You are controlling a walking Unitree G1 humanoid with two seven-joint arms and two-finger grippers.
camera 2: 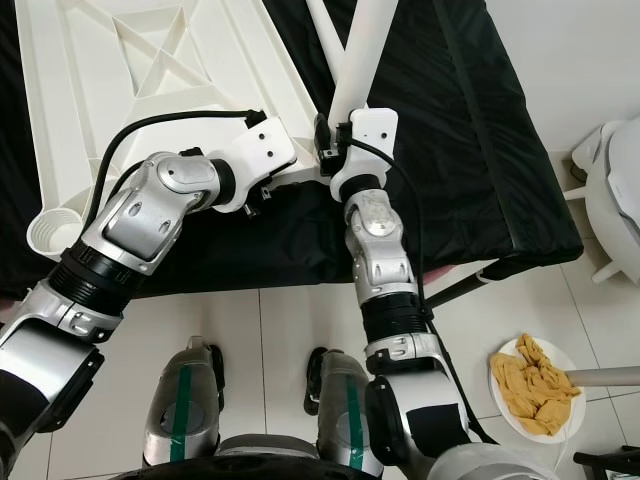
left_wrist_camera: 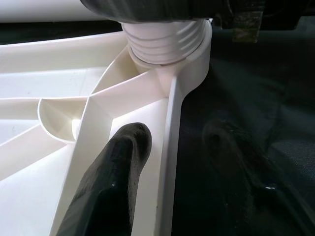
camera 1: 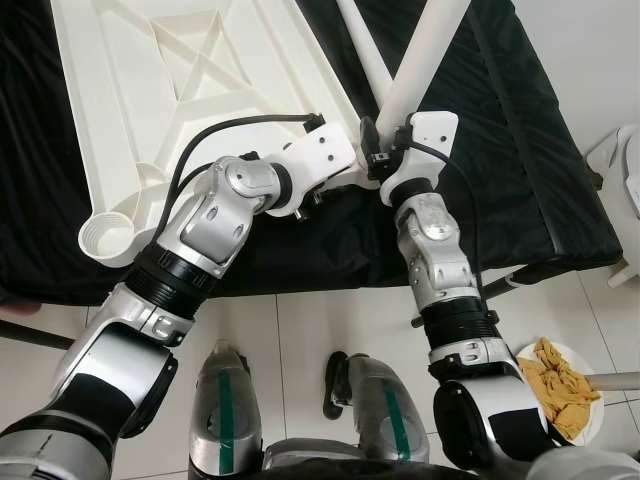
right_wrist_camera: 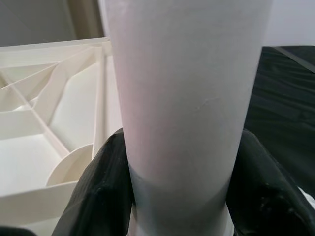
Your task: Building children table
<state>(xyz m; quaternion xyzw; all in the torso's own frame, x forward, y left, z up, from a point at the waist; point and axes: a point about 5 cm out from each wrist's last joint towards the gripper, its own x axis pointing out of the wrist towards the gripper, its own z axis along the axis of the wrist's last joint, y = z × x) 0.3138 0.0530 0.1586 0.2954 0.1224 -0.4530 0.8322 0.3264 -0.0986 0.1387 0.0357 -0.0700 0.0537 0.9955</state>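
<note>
A white plastic table top (camera 1: 170,90) lies upside down on a black-covered surface. My right gripper (camera 1: 385,135) is shut on a white leg tube (camera 1: 425,50), which stands tilted in the threaded corner socket (left_wrist_camera: 167,39); in the right wrist view both fingers (right_wrist_camera: 101,191) press the tube (right_wrist_camera: 187,98). My left gripper (camera 1: 352,176) sits just beside that corner and straddles the top's rim (left_wrist_camera: 170,147), one finger (left_wrist_camera: 118,182) inside the rim and the other outside on the cloth. A second white leg (camera 1: 362,50) lies behind. Another socket (camera 1: 105,235) at the near left corner is empty.
The black cloth (camera 1: 530,180) ends at a front edge just ahead of my legs, above white tiled floor. On the floor at right sits a white plate (camera 1: 590,425) with a crumpled yellow cloth. A white object (camera 1: 625,170) stands at the far right.
</note>
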